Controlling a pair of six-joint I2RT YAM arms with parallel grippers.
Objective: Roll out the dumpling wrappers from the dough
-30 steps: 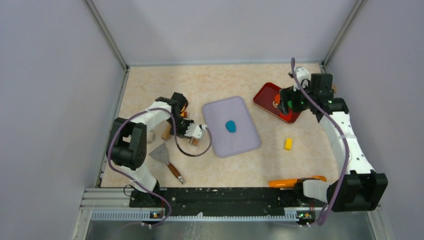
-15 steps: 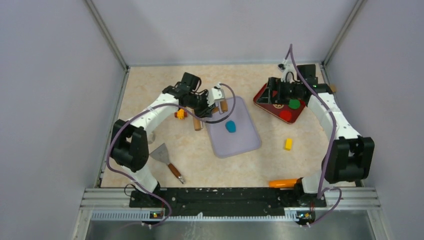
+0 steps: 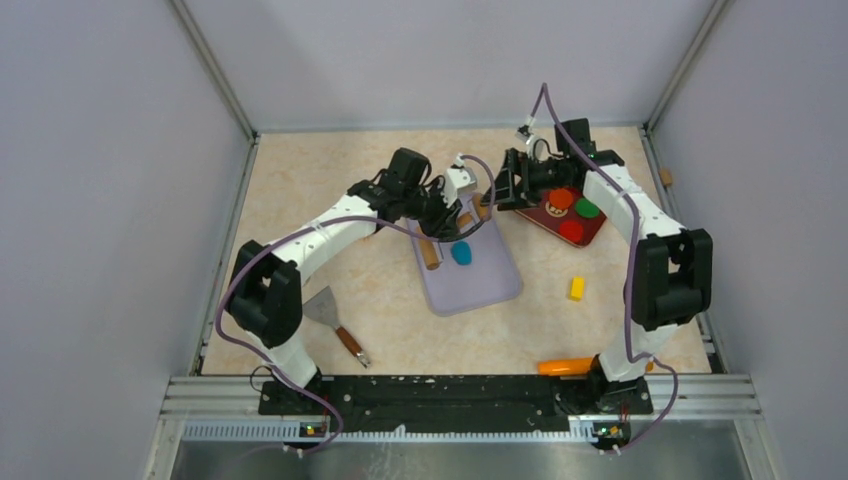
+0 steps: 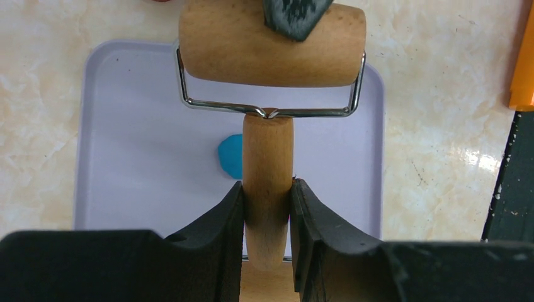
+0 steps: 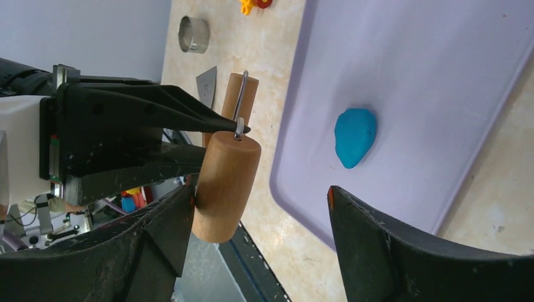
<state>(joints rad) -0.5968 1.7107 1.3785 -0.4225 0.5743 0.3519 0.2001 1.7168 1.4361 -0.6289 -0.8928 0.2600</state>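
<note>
The dough [image 3: 461, 253] is a small teal-blue lump, still thick and not rolled flat. It lies alone near the middle of the lavender mat [image 3: 470, 285]. In the right wrist view it shows as a rounded blob [image 5: 355, 137] well inside the mat's raised rim.

Just above it is the wooden roller [image 4: 267, 163]. Seen from the left wrist, the handle crosses the right edge of the dough and hides part of it. The barrel lies crosswise at the mat's far edge, not on the dough.

The left end effector [image 4: 267, 185] is clamped on the roller's handle, with a finger pressed on each side.

The right end effector [image 5: 261, 192] reaches in from the far side with its jaws spread wide and the end of the barrel between them. One of its fingers [image 4: 296, 16] overlaps the barrel in the left wrist view; whether it touches the wood I cannot tell.

The mat lies on a marbled beige tabletop [image 3: 330, 180]. A red tray [image 3: 550, 222] holding red and green discs is just beyond the mat's right far corner. A yellow block [image 3: 576, 288] lies to the mat's right, and a scraper [image 3: 322, 305] is to its left, nearer the arm bases. A metal ring cutter [image 5: 193, 34] stands apart on the tabletop.
</note>
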